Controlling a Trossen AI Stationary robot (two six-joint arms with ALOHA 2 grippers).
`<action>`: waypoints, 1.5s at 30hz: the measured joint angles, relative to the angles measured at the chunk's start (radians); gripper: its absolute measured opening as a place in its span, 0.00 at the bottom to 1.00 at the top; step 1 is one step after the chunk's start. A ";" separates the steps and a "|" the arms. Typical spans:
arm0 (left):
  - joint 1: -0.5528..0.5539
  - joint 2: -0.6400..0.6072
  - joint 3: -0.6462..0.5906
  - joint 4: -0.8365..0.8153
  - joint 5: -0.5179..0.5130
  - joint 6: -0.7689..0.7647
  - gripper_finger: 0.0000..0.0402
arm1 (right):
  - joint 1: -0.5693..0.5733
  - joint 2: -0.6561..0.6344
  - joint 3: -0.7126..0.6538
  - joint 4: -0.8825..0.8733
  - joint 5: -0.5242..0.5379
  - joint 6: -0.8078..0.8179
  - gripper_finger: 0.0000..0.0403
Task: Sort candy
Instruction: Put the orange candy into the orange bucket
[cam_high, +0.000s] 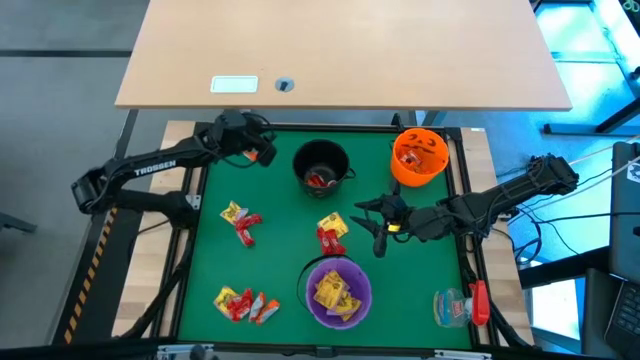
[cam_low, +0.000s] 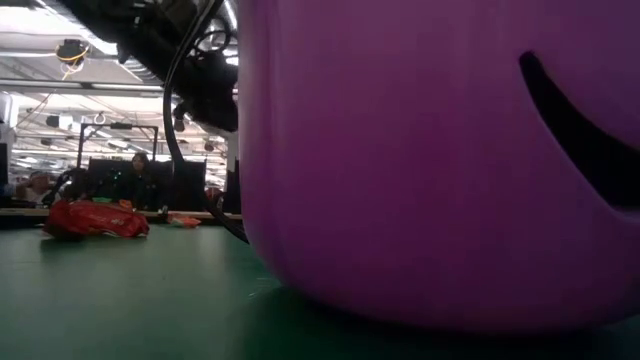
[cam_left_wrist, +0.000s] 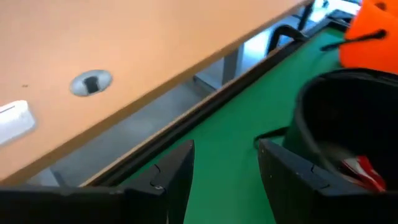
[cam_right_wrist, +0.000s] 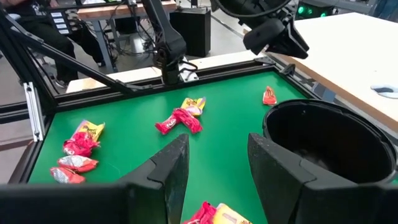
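Small wrapped candy lies in clusters on the green mat: yellow and red pieces at the left (cam_high: 240, 222), in the middle (cam_high: 332, 233) and near the front (cam_high: 243, 303). A single red piece (cam_right_wrist: 269, 95) lies by the far left corner. More candy sits inside the black bowl (cam_high: 322, 167), the orange bowl (cam_high: 418, 157) and the purple bowl (cam_high: 338, 292). My left gripper (cam_high: 265, 150) hovers open at the far left beside the black bowl (cam_left_wrist: 348, 124), with nothing between its fingers (cam_left_wrist: 224, 155). My right gripper (cam_high: 368, 228) stands open and empty above the mat right of the middle cluster (cam_right_wrist: 217, 149).
A clear plastic item with a red part (cam_high: 460, 305) lies at the near right corner. A wooden table (cam_high: 340, 50) stands beyond the mat's black far rail (cam_high: 330, 127). In the low view the purple bowl (cam_low: 440, 160) fills most of the picture.
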 joint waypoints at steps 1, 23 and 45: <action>0.006 -0.006 -0.009 0.006 -0.003 -0.005 0.41 | 0.000 0.000 0.000 -0.002 0.000 0.001 0.40; 0.103 0.015 -0.129 -0.132 -0.014 -0.032 0.44 | 0.000 0.000 0.000 0.002 0.000 0.003 0.40; 0.261 0.298 -0.125 -0.109 -0.049 -0.075 0.68 | 0.000 0.000 0.000 -0.004 -0.016 0.017 0.40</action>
